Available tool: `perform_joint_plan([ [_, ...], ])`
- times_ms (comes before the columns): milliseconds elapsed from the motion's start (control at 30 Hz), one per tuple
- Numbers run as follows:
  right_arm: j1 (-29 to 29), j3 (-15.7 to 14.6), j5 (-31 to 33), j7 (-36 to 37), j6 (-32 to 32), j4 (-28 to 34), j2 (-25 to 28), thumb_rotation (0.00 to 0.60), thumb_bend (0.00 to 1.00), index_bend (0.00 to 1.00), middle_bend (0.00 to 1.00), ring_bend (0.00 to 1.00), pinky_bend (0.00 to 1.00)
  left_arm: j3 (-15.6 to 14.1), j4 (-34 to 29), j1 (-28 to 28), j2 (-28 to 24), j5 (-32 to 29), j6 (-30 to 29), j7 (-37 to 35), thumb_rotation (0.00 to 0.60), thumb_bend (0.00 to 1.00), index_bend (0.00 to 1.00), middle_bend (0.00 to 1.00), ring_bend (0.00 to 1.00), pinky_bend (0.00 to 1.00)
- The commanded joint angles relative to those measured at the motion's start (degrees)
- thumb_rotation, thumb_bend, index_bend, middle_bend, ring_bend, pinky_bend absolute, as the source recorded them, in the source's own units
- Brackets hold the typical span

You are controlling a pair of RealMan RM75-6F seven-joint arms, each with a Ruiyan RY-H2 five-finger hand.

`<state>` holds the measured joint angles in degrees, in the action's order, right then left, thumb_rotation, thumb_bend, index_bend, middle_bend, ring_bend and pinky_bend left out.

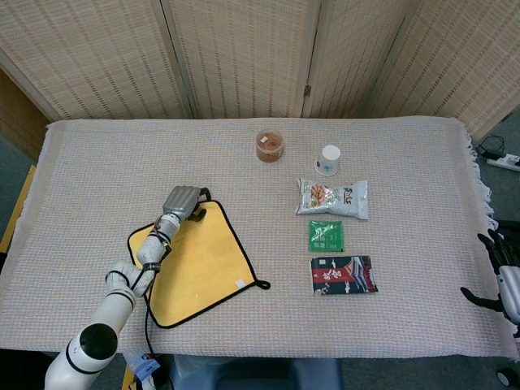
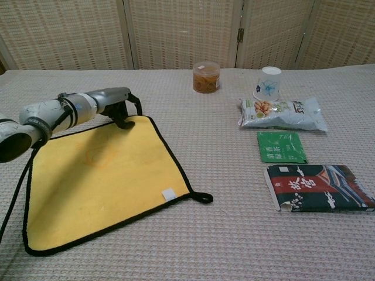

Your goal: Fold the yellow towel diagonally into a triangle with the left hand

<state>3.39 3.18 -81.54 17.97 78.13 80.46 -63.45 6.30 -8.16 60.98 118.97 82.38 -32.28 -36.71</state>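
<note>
The yellow towel (image 1: 199,260) with black edging lies flat and unfolded on the table's left half, also in the chest view (image 2: 99,181). A black loop (image 2: 204,198) sticks out at its near right corner. My left hand (image 1: 183,201) sits at the towel's far corner, and in the chest view the left hand (image 2: 111,102) has its dark fingertips (image 2: 124,120) curled down and pinching that corner's edge. The corner still lies on the table. My right hand (image 1: 502,272) hangs off the table's right edge with its fingers apart, holding nothing.
Right of the towel lie a snack bag (image 2: 280,113), a green tea packet (image 2: 281,146) and a dark packet (image 2: 316,187). Further back stand a brown jar (image 2: 206,77) and a white paper cup (image 2: 269,82). A woven cloth covers the table (image 1: 97,154).
</note>
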Motion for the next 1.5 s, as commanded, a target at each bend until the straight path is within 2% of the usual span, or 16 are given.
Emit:
perform_joint_plan([
  [33,0.0,0.0,0.0,0.0,-0.1,0.0,0.0,0.600,0.24,0.00,0.00,0.00,0.00,-0.1,-0.2,-0.2,0.1,0.1,-1.0,-0.6,0.600,0.49,0.45,1.00,1.00,1.00],
  [333,-0.2,0.0,-0.5,-0.2,0.6,0.3,0.1,0.600,0.24,0.00,0.00,0.00,0.00,-0.6,-1.1,-1.6,-0.3,0.7,-5.4,-2.3,0.600,0.49,0.53,1.00,1.00,1.00],
  [433,-0.1,-0.1,-0.9,-0.2,0.7,0.4,0.1,0.600,0.24,0.00,0.00,0.00,0.00,-1.3,-2.6,-3.3,-1.0,1.4,-9.6,-2.9,0.600,0.49,0.55,1.00,1.00,1.00],
  [633,0.0,-0.6,-2.6,-0.7,1.5,1.0,0.0,0.600,0.24,0.00,0.00,0.00,0.00,-2.6,-8.7,-8.8,-3.6,3.0,-21.6,-0.8,0.600,0.49,0.58,1.00,1.00,1.00],
  [767,0.0,-1.0,-4.1,-1.3,2.4,1.7,0.0,0.600,0.24,0.00,0.00,0.00,0.00,-3.3,-16.3,-12.9,-6.4,3.6,-28.5,3.4,0.600,0.49,0.58,1.00,1.00,1.00],
  [1000,-0.1,-1.8,-6.7,-2.1,4.1,3.1,0.1,0.600,0.24,0.00,0.00,0.00,0.00,-5.0,-37.6,-21.7,-15.4,4.0,-38.5,15.9,0.600,0.49,0.58,1.00,1.00,1.00],
  [1167,-0.3,-2.6,-8.5,-2.4,5.0,3.9,0.2,0.600,0.24,0.00,0.00,0.00,0.00,-6.9,-49.5,-27.6,-21.4,4.4,-44.3,23.7,0.600,0.49,0.57,1.00,1.00,1.00],
  [1333,-0.5,-3.1,-9.7,-2.8,6.1,4.4,0.3,0.600,0.24,0.00,0.00,0.00,0.00,-8.7,-58.2,-32.2,-25.5,5.9,-49.4,28.5,0.600,0.49,0.57,1.00,1.00,1.00],
  [1500,-0.8,-3.6,-11.4,-2.9,7.8,5.3,0.6,0.600,0.24,0.00,0.00,0.00,0.00,-11.4,-62.8,-36.0,-27.8,8.9,-53.4,31.2,0.600,0.49,0.55,1.00,1.00,1.00],
])
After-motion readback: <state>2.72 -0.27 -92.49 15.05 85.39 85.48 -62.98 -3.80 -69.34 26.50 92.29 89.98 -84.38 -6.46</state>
